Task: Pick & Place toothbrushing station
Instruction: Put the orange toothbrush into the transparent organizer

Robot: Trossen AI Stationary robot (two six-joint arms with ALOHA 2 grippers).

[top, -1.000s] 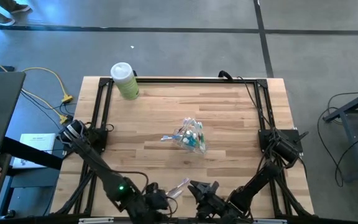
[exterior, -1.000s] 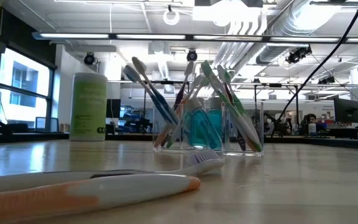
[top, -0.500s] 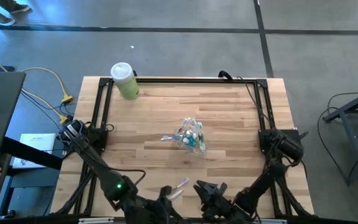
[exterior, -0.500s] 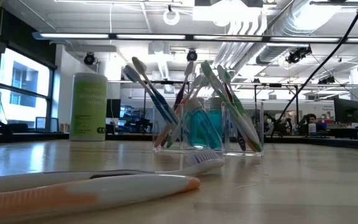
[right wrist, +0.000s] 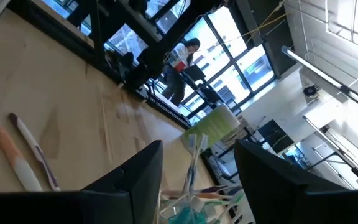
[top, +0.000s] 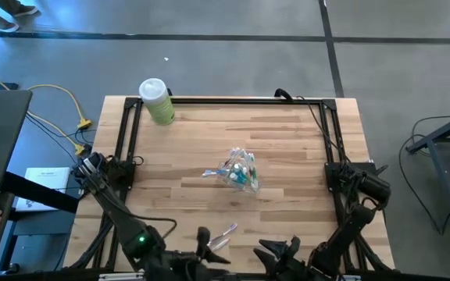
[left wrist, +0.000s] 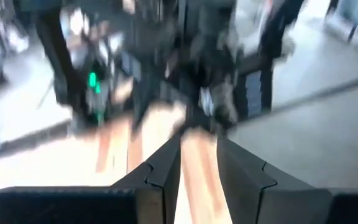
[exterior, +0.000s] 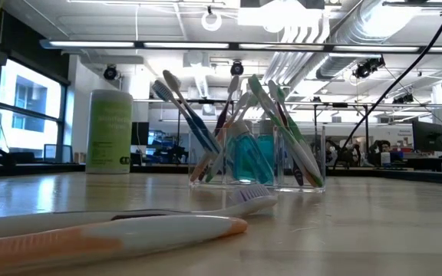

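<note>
The toothbrushing station [top: 239,172] stands mid-table: a clear plastic holder [exterior: 305,157] with several white, pink and green toothbrushes [exterior: 194,123] leaning in it and teal tubes [exterior: 244,157] inside. It also shows in the right wrist view [right wrist: 188,205]. Two loose toothbrushes [top: 225,234] lie flat near the table's near edge, one orange-and-white [exterior: 106,234], one white with purple bristles [exterior: 240,199]. My left gripper [top: 202,234] is mostly closed and empty just left of them. My right gripper [top: 278,247] is open and empty to their right, at the near edge.
A pale-green bottle with a white cap [top: 157,101] stands at the table's far left corner; it also shows in the low view [exterior: 110,130]. A black frame [top: 225,99] runs along the table's far and side edges. Bare wood lies around the station.
Both arms have drawn back toward the table's near edge. My right gripper has gone toward the right and the near edge, away from the loose toothbrushes. My left arm has risen. The toothbrushes and the station have stayed where they were.
</note>
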